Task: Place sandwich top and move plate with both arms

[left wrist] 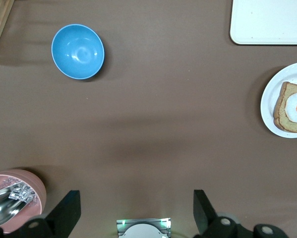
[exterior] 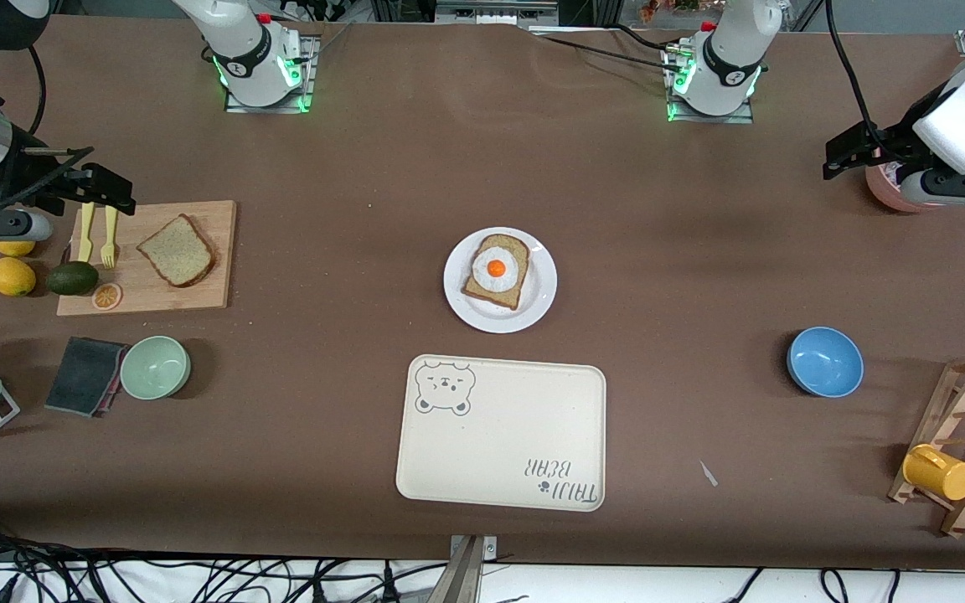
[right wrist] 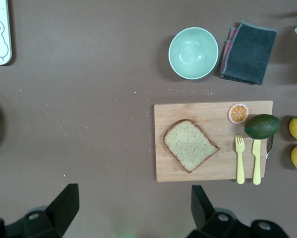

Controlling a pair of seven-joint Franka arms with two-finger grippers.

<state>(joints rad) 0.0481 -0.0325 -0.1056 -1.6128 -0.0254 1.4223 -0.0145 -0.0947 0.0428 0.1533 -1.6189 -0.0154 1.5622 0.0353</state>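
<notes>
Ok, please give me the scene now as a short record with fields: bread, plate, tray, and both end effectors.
sandwich top: plain brown wholegrain bread slice, flat on the rectangular wooden cutting board, toward the right arm's end of the table
plate: small round white plate at mid-table, holding an egg-topped bread slice
tray: cream rectangular bear-print tray, nearer the front camera than the plate
left end effector: open, holding nothing, beside a pink bowl
right end effector: open, holding nothing, over the cutting board's edge
</notes>
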